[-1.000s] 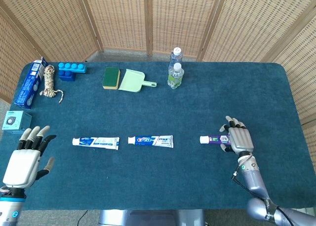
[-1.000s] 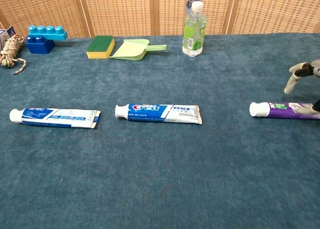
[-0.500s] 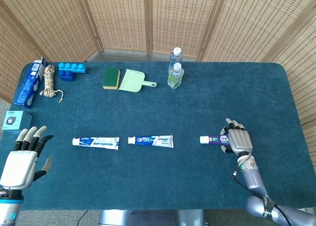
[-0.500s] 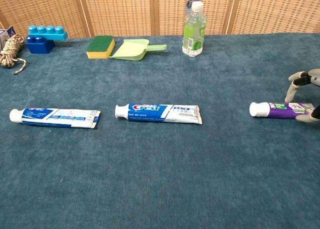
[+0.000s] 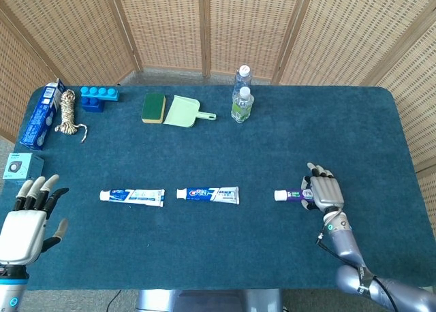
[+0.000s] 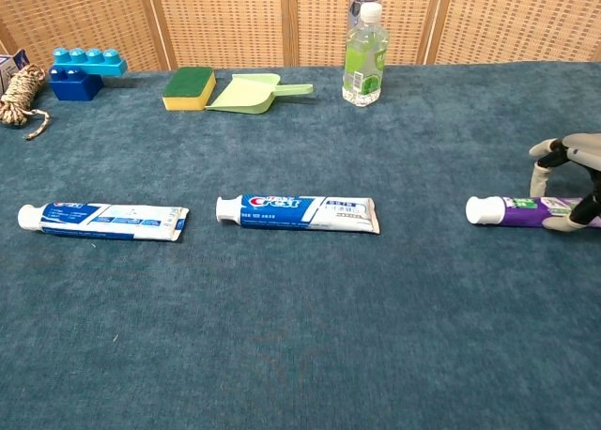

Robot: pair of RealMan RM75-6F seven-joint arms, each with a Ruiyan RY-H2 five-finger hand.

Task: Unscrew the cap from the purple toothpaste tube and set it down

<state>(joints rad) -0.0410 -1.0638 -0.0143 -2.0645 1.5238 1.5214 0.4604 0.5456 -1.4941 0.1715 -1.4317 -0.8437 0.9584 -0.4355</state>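
The purple toothpaste tube (image 5: 294,195) lies flat on the blue cloth at the right, its white cap (image 5: 279,195) pointing left and screwed on. The chest view shows the same tube (image 6: 526,210) and cap (image 6: 478,209). My right hand (image 5: 325,191) arches over the tube's tail end, hiding it. In the chest view the right hand (image 6: 573,181) has its thumb against the tube's near side and a fingertip down by the far side, fingers apart. My left hand (image 5: 27,220) hovers at the near left edge, fingers spread, holding nothing.
Two blue-and-white toothpaste tubes (image 5: 132,197) (image 5: 208,195) lie left of the purple one. At the back are a green sponge (image 5: 153,107), a pale green dustpan (image 5: 185,112), two bottles (image 5: 242,102), a blue brick (image 5: 99,97), a rope coil (image 5: 67,113) and a blue box (image 5: 39,116).
My right hand has come down lower over the purple tube's tail, and the tube has shifted slightly left. The left hand has barely moved.
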